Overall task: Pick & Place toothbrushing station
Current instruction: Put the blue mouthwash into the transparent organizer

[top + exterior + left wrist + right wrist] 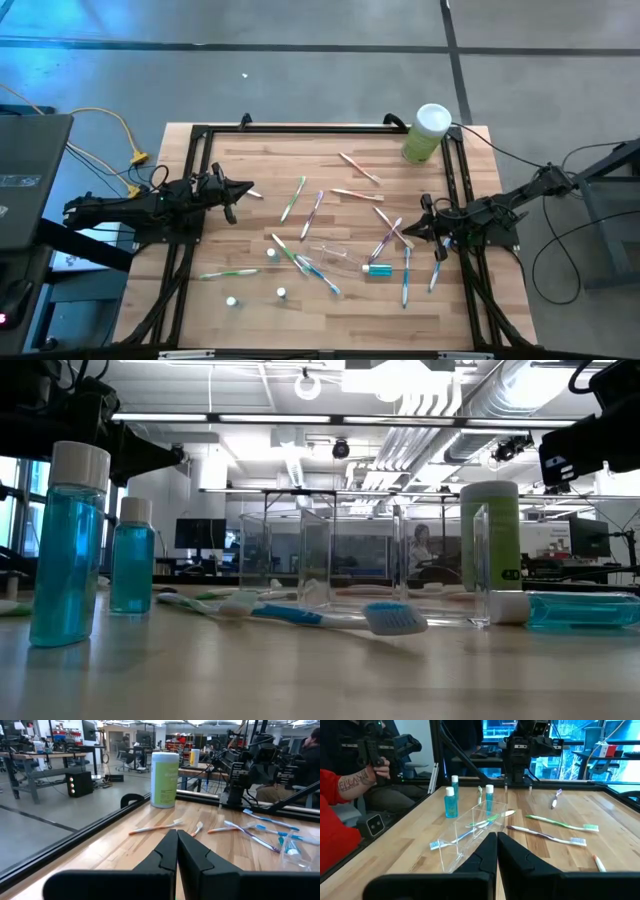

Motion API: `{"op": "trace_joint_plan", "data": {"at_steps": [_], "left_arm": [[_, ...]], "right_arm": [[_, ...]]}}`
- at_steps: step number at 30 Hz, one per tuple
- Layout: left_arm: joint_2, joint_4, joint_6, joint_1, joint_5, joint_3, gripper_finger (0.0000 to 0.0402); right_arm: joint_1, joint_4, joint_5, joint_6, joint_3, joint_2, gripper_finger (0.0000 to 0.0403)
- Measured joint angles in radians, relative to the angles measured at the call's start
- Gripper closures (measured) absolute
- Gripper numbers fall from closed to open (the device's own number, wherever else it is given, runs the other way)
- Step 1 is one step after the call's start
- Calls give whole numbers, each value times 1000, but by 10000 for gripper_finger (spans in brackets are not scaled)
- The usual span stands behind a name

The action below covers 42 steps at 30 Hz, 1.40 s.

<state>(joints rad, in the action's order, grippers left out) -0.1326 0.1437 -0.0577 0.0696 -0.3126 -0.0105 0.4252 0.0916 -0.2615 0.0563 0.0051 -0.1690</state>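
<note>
While both arms sit at the table's sides, the pale butcher-block wooden table top (330,305) is littered: slim toothbrushes in green, blue, pink and tan lie scattered flat across its middle, among them a green-handled toothbrush (292,199) and a blue-handled toothbrush (406,277). Right among them the clear plastic box-shaped holder (465,836) lies tipped on its side on the wood, a green and a blue brush showing through its walls. Just beside it rests a small white-capped bottle of blue liquid on its side, and three small bottles of blue liquid with white caps (451,802) stand upright near the front edge. Over at the far right corner the tall pale-green canister with a white lid (427,133) stands by the black metal frame (196,150) that rims the table.

Left gripper (176,851), fingers pressed together and holding nothing, hangs over the left side, with a brush below its fingertips. Right gripper (497,851), likewise pinched closed and empty, sits at the right side near the holder.

Grey concrete floor all round; beyond it an open workshop with benches, monitors and ceiling ducts, and a person in a red sleeve (334,810) sits beside the table
</note>
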Motion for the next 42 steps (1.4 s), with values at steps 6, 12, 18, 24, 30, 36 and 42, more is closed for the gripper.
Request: {"op": "trace_joint_plan", "data": {"at_steps": [6,12,18,24,30,36,42], "left_arm": [[-1,-10,-58,-1,0,0,399],[-6,-18,-44,-1,7,0,397],[-53,-15,-41,-1,7,0,361],[-113,16,-21,-1,7,0,276],[-151,142,-26,-1,102,0,221],[-153,164,-26,-1,133,0,216],[-153,164,-92,-1,134,0,216]], "right_arm": [[0,3,-2,-13,0,0,398],[-1,26,-205,-25,0,0,398],[-1,49,-314,-11,2,-6,395],[-1,96,-340,25,54,-112,325],[0,86,-329,27,180,-305,219],[0,-145,-216,99,392,-542,171],[1,-437,-96,285,613,-796,176]]}}
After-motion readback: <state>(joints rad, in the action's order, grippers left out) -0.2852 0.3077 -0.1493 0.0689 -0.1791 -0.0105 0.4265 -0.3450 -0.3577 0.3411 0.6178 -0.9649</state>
